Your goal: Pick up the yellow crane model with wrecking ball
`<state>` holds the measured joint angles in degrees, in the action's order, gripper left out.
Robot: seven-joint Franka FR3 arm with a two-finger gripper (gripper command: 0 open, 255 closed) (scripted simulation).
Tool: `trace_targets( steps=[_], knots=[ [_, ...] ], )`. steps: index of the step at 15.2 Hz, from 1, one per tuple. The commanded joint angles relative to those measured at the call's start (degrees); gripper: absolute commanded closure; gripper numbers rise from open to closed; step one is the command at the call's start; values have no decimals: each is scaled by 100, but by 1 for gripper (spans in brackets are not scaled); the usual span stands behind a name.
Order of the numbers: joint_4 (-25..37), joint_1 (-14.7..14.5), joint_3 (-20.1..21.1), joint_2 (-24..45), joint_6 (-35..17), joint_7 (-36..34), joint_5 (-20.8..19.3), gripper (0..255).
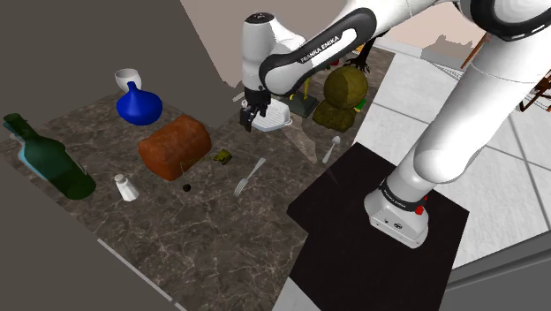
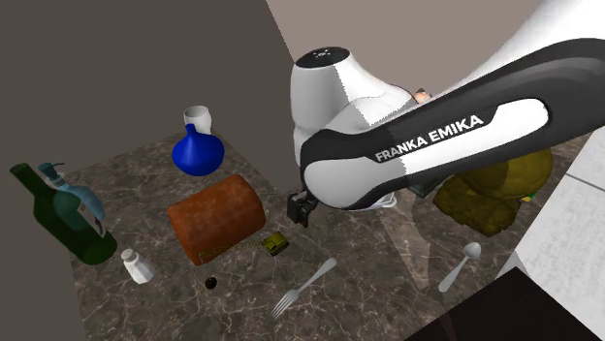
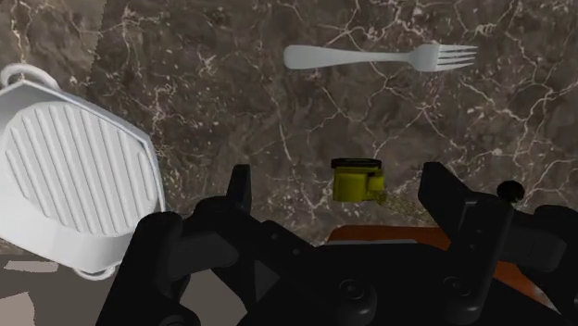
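The yellow crane model (image 1: 222, 156) (image 2: 276, 243) is a small yellow-olive piece lying on the dark marble counter (image 1: 194, 230), just off the end of a brown loaf. Its black wrecking ball (image 1: 186, 186) (image 2: 210, 283) rests on the counter a little apart, in front of the loaf. My gripper (image 1: 249, 115) (image 2: 300, 208) hangs above the counter, higher than the crane and toward the shoulder view's right. In the wrist view the gripper (image 3: 343, 199) is open; the crane (image 3: 357, 179) lies far below between the fingers, untouched, with the ball (image 3: 505, 190) beyond one finger.
A brown loaf (image 1: 175, 146), blue vase (image 1: 139, 105), green bottle (image 1: 49, 159), white shaker (image 1: 125, 187) and white cup (image 1: 127, 79) stand toward the shoulder view's left. A fork (image 1: 249, 176), spoon (image 1: 330, 150), white ribbed dish (image 1: 277, 118) and olive lump (image 1: 343, 97) lie nearby. A wall backs the counter.
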<state>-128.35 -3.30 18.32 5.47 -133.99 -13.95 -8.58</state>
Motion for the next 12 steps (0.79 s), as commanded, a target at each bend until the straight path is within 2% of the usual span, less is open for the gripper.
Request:
trace_targets(
  steps=[1, 7, 12],
  knots=[
    [311, -51, -18, 506, -127, -200, -239, 0],
    [1328, -410, -180, 1896, -317, -732, -796, 0],
    [2379, -758, -361, 3041, -306, -977, -1060, 0]
  ],
)
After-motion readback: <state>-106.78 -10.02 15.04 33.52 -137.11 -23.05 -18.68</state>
